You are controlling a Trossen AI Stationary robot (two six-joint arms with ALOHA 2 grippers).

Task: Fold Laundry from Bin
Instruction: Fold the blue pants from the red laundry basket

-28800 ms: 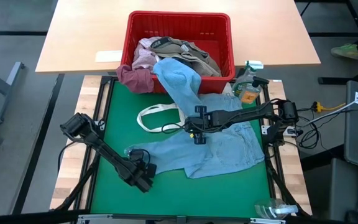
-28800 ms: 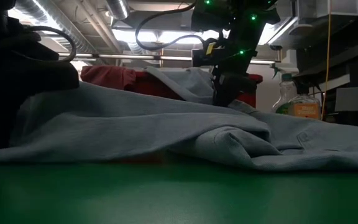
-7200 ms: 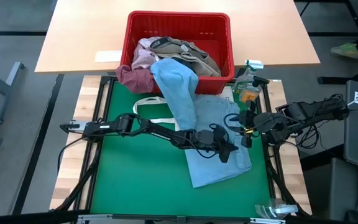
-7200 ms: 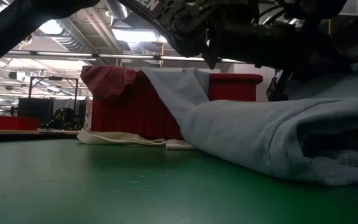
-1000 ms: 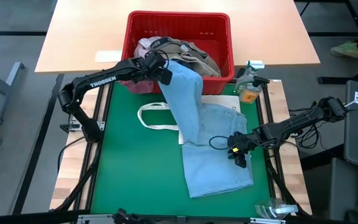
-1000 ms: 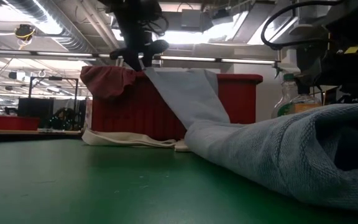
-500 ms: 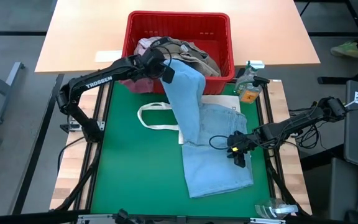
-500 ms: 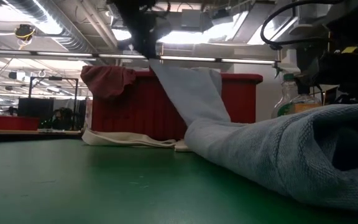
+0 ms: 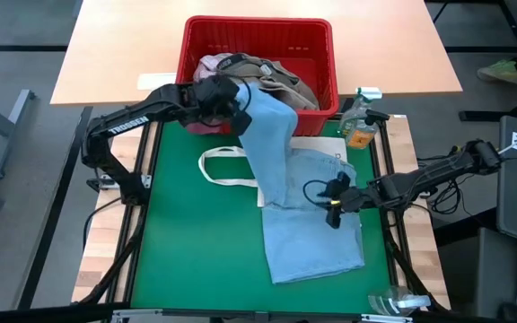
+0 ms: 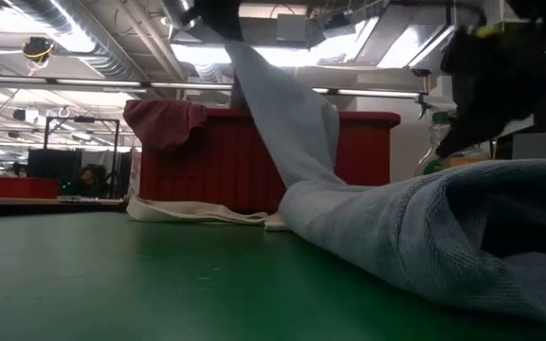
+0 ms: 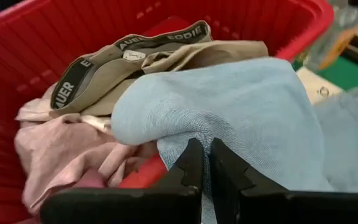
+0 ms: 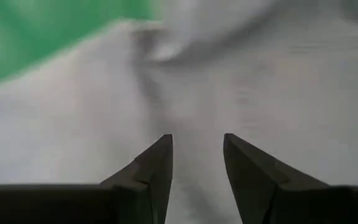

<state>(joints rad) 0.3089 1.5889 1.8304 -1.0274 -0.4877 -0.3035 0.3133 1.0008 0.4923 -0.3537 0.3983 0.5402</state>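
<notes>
Hanging from the left gripper by the red bin (image 9: 327, 54) at the frame's top centre, a light blue garment (image 9: 308, 224) runs down onto the green mat (image 9: 196, 242), soft and rumpled. The left gripper (image 9: 233, 100) is pinched shut on its upper fold by the bin's rim. The right gripper (image 9: 332, 199) hovers over the lower half, fingers parted, empty.

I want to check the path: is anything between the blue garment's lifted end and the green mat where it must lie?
Yes. The white tote bag lies on the green mat just below the blue garment held by the left gripper.
</notes>
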